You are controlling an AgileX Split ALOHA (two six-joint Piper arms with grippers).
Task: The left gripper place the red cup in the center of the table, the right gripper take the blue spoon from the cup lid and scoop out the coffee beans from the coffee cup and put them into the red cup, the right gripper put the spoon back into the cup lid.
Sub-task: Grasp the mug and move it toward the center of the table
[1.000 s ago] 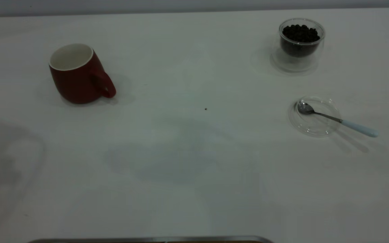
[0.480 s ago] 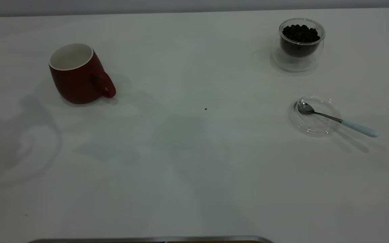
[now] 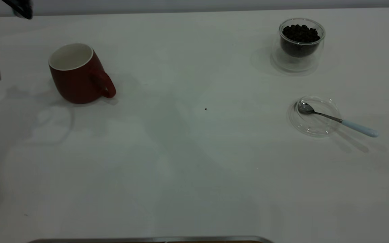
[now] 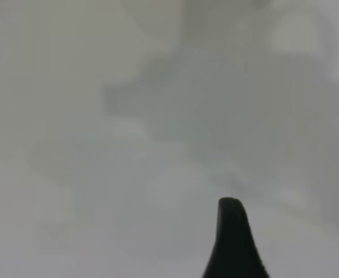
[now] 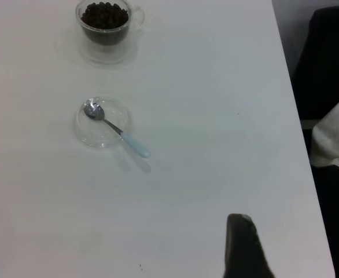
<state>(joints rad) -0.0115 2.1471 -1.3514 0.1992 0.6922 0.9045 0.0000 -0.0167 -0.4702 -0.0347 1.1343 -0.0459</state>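
Open middle, objects at the edges

I see the table (image 3: pixel 194 162) bare across its centre and near side; the red cup (image 3: pixel 78 74) stands at the left, the coffee cup (image 3: pixel 301 44) far right, and the cup lid (image 3: pixel 314 116) with the blue spoon (image 3: pixel 339 119) well apart below it, handle overhanging rightward.

A grey wall (image 3: pixel 181 5) is running along the far edge of the white tabletop (image 3: pixel 194 168), whose far right corner is curving round, and soft shadows are lying across its surface. A metallic strip (image 3: pixel 150 240) is showing at the near edge. Beyond the tabletop's side edge, a dark furnishing (image 5: pixel 331 69) is standing with pale cloth (image 5: pixel 337 139) lying on it.
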